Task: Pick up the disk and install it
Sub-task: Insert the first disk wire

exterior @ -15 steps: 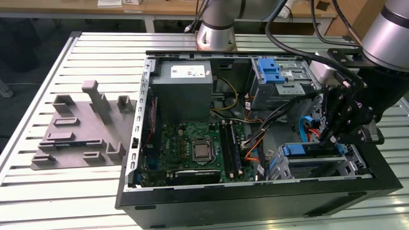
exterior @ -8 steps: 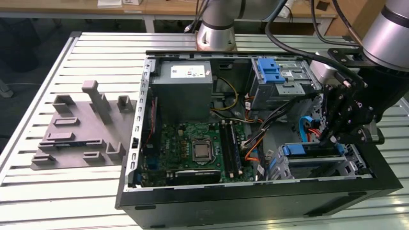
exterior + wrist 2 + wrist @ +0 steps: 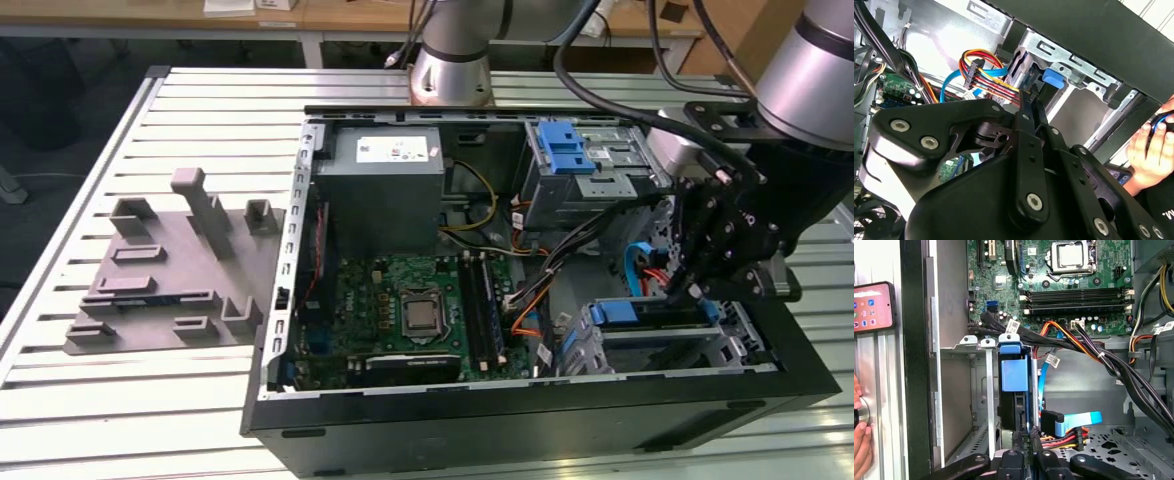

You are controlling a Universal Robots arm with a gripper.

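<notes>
Black case (image 3: 534, 420) lies open on the slatted bench (image 3: 80, 380). My pincer (image 3: 1025, 437) reaches into its drive bay, fingers drawn together at the edge of the disk (image 3: 1015, 390), which stands upright in the bay.

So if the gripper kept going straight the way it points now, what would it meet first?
Probably the disk standing on edge in its silver cage: the gripper points along it, fingertips at its near end. Contact is unclear.
</notes>
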